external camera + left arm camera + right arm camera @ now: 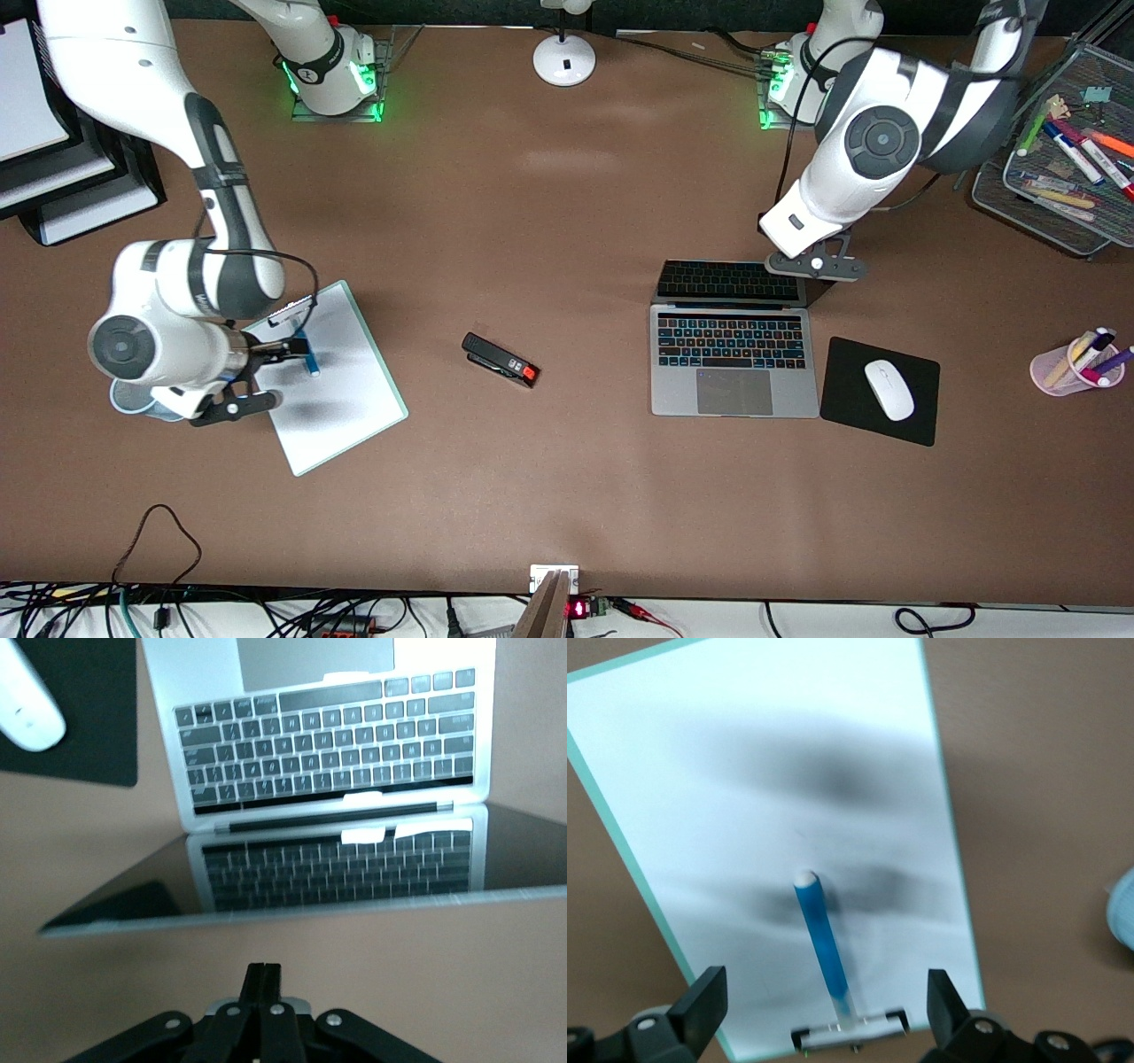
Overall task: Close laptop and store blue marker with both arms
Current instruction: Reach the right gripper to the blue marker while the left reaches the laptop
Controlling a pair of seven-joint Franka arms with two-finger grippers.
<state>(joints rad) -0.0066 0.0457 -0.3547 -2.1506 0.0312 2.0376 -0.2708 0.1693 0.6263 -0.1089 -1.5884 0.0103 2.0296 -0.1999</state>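
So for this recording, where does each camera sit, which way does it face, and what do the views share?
Front view: high across the table, facing both arm bases; shows the right gripper over the whiteboard and the left gripper at the laptop lid.
Left wrist view: on the left arm, looking past its shut fingers at the open laptop and mouse.
Right wrist view: on the right arm, looking between open fingers at the blue marker on the whiteboard.
Each wrist view shares its items with the front view.
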